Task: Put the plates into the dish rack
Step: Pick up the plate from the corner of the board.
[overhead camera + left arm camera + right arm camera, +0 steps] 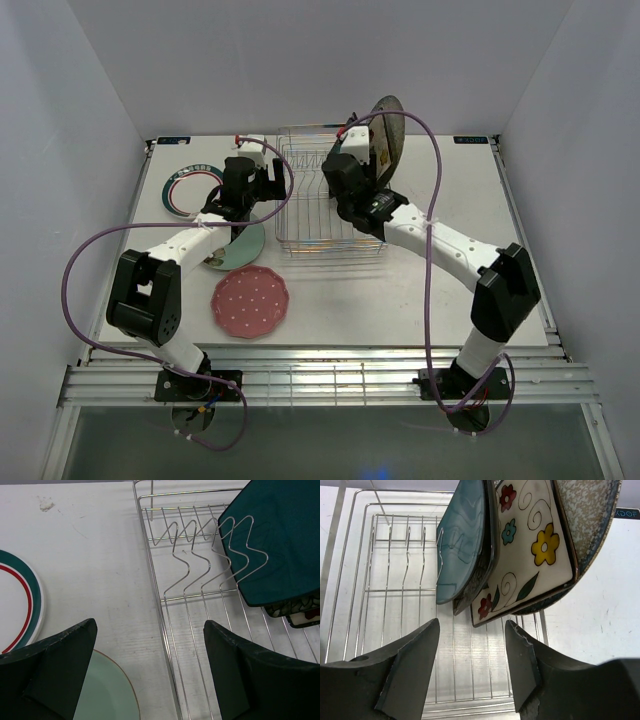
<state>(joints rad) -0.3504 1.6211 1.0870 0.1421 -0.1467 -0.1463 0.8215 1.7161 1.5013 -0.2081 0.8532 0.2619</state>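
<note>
A: Right side first. Where's your right end effector (472, 630)?
B: It's over the dish rack (395, 580), jaws apart, nothing clamped. Just ahead of its fingertips four plates stand on edge, packed together: teal square plate (462, 540), a sliver of black floral plate (470, 597), cream floral plate (530, 545), and speckled grey plate (590, 520) outermost. The cream one's lower corner shows between the two tips, and neither finger seems to touch it.
A: And the left?
B: Your left end effector (150, 627) is spread wide and empty, hovering above the worktop (100, 555) right at the rack's left rail. The mint plate (105, 690) lies flat partly under the finger on that view's left. The white teal-rimmed plate (20, 605) lies flat further left. The teal square plate is ahead and to the right of it, leaning in the prongs.
A: Anything else loose?
B: The pink dotted plate (250, 302) is flat on the worktop, nearer your arm bases and well apart from both end effectors. From the top view, the loaded plates stand at the rack's far right end.
</note>
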